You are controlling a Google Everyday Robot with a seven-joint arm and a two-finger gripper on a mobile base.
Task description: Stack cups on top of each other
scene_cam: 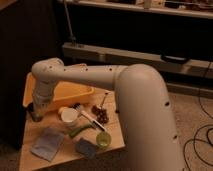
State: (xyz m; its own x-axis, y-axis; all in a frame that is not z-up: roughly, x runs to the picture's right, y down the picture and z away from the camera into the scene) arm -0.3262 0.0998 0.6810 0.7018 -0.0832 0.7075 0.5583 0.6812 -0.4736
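The pale green cup (103,140) stands upright near the front edge of the wooden table (112,142). A small dark thing (36,117) at the table's left edge, right under my gripper, may be the dark grey-brown cup; I cannot tell for sure. My gripper (35,113) hangs from the white arm (125,85) and points down at the table's left edge, in front of the yellow tray. It is far left of the green cup.
A yellow tray (75,93) sits at the back of the table. A white bowl (69,116), dark grapes (100,115), a white utensil (92,121), a grey cloth (47,144) and a blue-grey sponge (85,148) lie around. Cables run on the floor at right.
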